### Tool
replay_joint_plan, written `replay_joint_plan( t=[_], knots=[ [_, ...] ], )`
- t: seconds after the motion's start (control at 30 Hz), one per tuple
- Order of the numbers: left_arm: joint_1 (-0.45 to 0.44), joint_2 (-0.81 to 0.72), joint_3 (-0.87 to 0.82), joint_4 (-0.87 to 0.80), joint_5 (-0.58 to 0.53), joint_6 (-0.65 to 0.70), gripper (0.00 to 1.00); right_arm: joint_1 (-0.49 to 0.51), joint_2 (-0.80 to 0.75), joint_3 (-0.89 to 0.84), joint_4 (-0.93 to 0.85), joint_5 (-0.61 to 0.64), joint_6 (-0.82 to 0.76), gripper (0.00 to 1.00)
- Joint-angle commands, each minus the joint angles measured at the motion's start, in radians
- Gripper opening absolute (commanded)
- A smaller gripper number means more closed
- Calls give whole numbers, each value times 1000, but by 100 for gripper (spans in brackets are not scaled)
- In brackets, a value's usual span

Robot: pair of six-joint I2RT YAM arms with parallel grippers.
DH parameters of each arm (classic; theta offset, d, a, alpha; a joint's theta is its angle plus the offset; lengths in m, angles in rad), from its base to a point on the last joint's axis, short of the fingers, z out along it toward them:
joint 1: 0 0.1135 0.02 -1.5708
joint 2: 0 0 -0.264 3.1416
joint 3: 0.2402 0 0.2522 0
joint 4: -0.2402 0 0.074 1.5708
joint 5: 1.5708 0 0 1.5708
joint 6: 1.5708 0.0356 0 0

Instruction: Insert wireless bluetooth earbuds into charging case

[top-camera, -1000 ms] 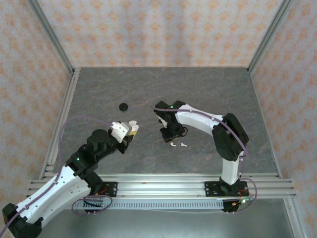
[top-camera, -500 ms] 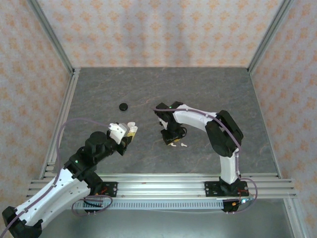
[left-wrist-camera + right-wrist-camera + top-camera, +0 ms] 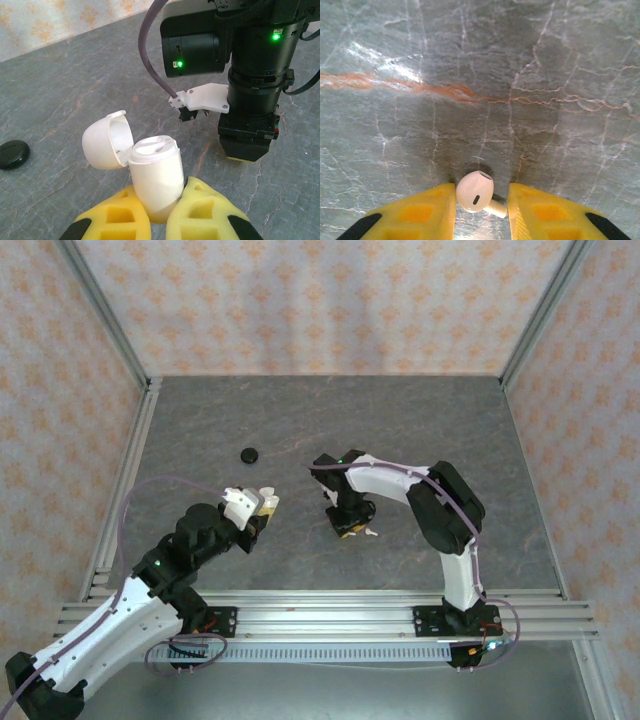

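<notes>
The table (image 3: pixel 300 420) is a flat slab with a grey, stone-like finish, veined in pale lines and one rusty streak, and it looks matte with a faint sheen under the right wrist camera. Aluminium rails (image 3: pixel 110 480) frame it, and the walls (image 3: pixel 320 300) behind carry a pinkish paper with a small orange motif. A black disc (image 3: pixel 249 454), round, thin and slightly glossy, lies by itself toward the far left of the surface. The left gripper (image 3: pixel 157 215) has its soft, yellow, foam-like pads (image 3: pixel 115 220) pressed onto the lower part of the charging case (image 3: pixel 152 175), holding it upright above the table in front of the left arm. The case is smooth white plastic, a rounded pebble shape, and its domed lid (image 3: pixel 105 145) is hinged back to the left, showing the hollow inside and the flat rim of the body's open top. Facing it, the right gripper (image 3: pixel 480 205) points straight down at the table near the middle, its black housing and green lamp visible from the left wrist. Between its two yellow pads (image 3: pixel 427 210) lies one earbud (image 3: pixel 476 192), a tiny glossy white bulb with a dark oval slot and a short stem pointing toward the right pad. The pads flank it closely, the left one against the bulb, but I cannot tell whether they actually squeeze it. The second earbud (image 3: pixel 371 533) rests on the table just beside that gripper, on its right.
</notes>
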State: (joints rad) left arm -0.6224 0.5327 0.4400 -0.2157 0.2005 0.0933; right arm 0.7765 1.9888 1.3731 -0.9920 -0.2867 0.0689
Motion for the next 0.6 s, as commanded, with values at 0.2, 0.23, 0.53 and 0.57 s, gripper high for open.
replay_joint_plan(
  t=[0.2, 0.23, 0.53, 0.57],
  knots=[
    [-8, 3, 0, 30, -6, -23, 0, 23, 43, 7, 13, 20, 75, 32],
    [-9, 4, -1, 32, -3, -22, 0, 23, 42, 8, 14, 20, 78, 32],
    [-8, 7, -1, 35, -1, -27, 0, 35, 38, 14, 18, 31, 100, 27],
    [-7, 7, -1, 34, 0, -27, 0, 36, 37, 14, 18, 34, 101, 27]
  ],
)
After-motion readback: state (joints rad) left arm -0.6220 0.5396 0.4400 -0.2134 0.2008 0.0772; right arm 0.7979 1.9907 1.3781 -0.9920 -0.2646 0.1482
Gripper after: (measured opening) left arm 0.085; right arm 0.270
